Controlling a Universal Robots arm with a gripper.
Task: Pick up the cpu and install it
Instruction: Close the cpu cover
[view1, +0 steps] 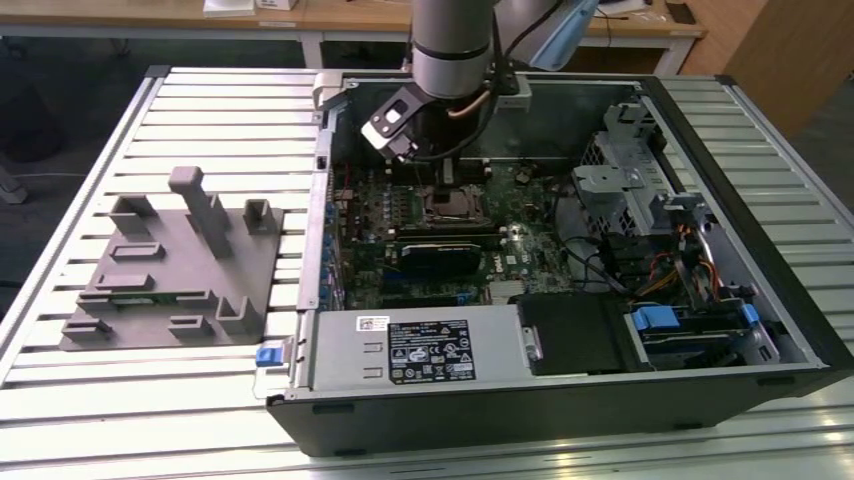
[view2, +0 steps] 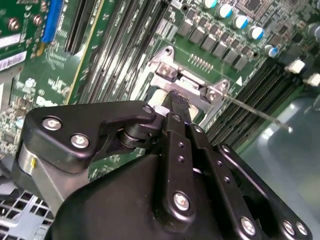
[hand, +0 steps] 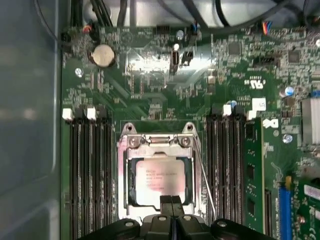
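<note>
The cpu (hand: 156, 181), a pale silvery square chip, lies flat inside the metal-framed socket (hand: 125, 165) on the green motherboard (hand: 150, 90). My gripper (hand: 171, 201) hangs just above the chip's edge, its two thin black fingertips pressed together with no gap. In the second wrist view the fingertips (view2: 176, 102) stand over the socket frame (view2: 167, 70), and a strip of the pale cpu (view2: 159, 95) shows beside them. I cannot tell whether the tips touch the chip. In the exterior view the gripper (view1: 446, 183) reaches down into the open computer case (view1: 747, 250) over the socket (view1: 449, 203).
Black memory slots (hand: 90, 170) run along both sides of the socket. A thin socket lever (hand: 204, 175) lies along one side of it. A grey moulded fixture (view1: 174, 260) rests on the slatted table at the exterior view's left. Drive cages and cables (view1: 654, 200) fill the case's right part.
</note>
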